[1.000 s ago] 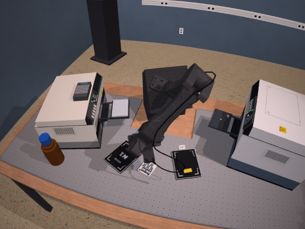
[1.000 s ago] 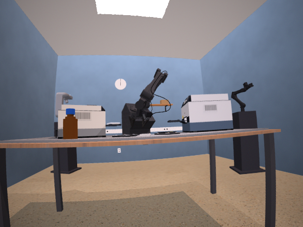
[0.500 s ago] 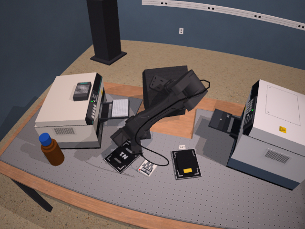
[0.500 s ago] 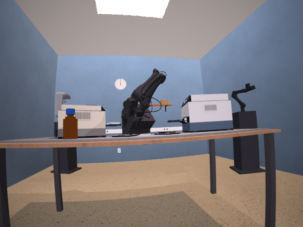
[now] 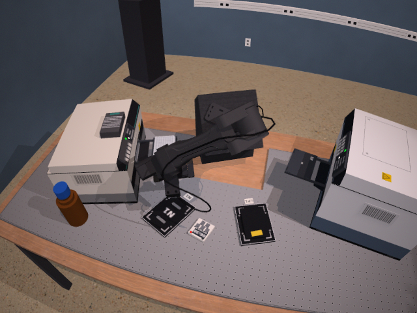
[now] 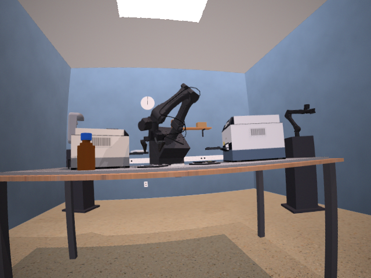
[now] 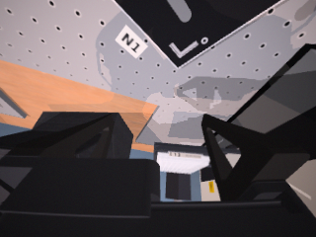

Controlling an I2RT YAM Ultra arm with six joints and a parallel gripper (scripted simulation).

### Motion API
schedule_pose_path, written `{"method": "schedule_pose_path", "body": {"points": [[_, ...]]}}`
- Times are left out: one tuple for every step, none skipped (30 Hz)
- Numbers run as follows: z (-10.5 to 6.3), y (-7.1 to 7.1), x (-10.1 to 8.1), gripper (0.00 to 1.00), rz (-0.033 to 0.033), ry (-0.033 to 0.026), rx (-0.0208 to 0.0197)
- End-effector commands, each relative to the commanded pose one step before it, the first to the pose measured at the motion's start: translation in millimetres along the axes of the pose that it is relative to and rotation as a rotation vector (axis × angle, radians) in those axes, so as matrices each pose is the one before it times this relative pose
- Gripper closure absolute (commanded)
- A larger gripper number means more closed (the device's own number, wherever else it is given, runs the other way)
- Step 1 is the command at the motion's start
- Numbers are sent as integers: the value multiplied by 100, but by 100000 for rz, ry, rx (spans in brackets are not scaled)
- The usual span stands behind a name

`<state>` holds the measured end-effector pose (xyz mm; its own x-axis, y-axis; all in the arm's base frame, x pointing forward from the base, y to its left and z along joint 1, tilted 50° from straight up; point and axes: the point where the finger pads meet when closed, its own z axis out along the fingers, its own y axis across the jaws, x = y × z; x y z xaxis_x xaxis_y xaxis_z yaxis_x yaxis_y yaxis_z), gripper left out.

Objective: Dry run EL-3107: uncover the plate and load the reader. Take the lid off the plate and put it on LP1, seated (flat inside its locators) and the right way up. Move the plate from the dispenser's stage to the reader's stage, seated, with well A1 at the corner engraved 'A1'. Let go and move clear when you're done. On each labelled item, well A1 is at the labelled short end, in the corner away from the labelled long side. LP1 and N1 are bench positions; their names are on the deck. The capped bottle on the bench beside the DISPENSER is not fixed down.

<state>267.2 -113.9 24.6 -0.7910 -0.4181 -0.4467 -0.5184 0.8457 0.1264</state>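
The claw (image 5: 166, 182) (image 6: 152, 146) (image 7: 157, 118) hangs wide open with nothing in its grip, above the counter (image 5: 215, 263) (image 6: 191, 174) (image 7: 49, 41) near the N1 position (image 5: 157, 214) (image 6: 152, 165) (image 7: 153, 22). Past its fingertips, the white well plate (image 5: 164, 140) (image 6: 139, 151) (image 7: 182, 162) sits on the dispenser's stage (image 5: 145, 148); whether the lid covers it, I can't tell. Farther from the claw are LP1 (image 5: 254, 218) (image 6: 204, 164), bearing a yellow patch, then the reader (image 5: 367, 192) (image 6: 254, 137).

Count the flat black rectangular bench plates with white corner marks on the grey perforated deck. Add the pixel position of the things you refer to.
2. The N1 plate (image 5: 168, 220) (image 6: 152, 165) (image 7: 153, 20) is left of centre in the top view; the LP1 plate (image 5: 238, 223) (image 6: 193, 163) is to its right. The arm could hide another.
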Motion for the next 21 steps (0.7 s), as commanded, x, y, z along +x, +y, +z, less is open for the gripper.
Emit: {"method": "schedule_pose_path", "body": {"points": [[-725,-858,-72,0,-3752,-3342,-78],[-16,-167,380,0,795,-2376,-953],[-24,-164,374,0,219,-656,-251],[-26,-163,373,0,3,-9,13],[-26,-162,373,0,2,-9,13],[-26,-162,373,0,2,-8,13],[-26,-162,373,0,2,-8,14],[-26,-162,373,0,2,-8,14],[-36,-141,388,0,716,-2535,-505],[-44,-140,383,0,293,-1040,-198],[-47,-138,380,0,1,-7,15],[-47,-138,381,0,1,-7,15],[-47,-138,381,0,1,-7,15],[-54,-119,394,0,665,-2592,-182],[-61,-117,387,0,124,-487,-21],[-62,-116,386,0,0,-6,15],[0,0,0,0,0,0,0],[0,0,0,0,0,0,0],[-69,-105,396,0,594,-2614,118],[-75,-102,389,0,163,-723,44],[-77,-101,387,0,0,-5,16]]}}
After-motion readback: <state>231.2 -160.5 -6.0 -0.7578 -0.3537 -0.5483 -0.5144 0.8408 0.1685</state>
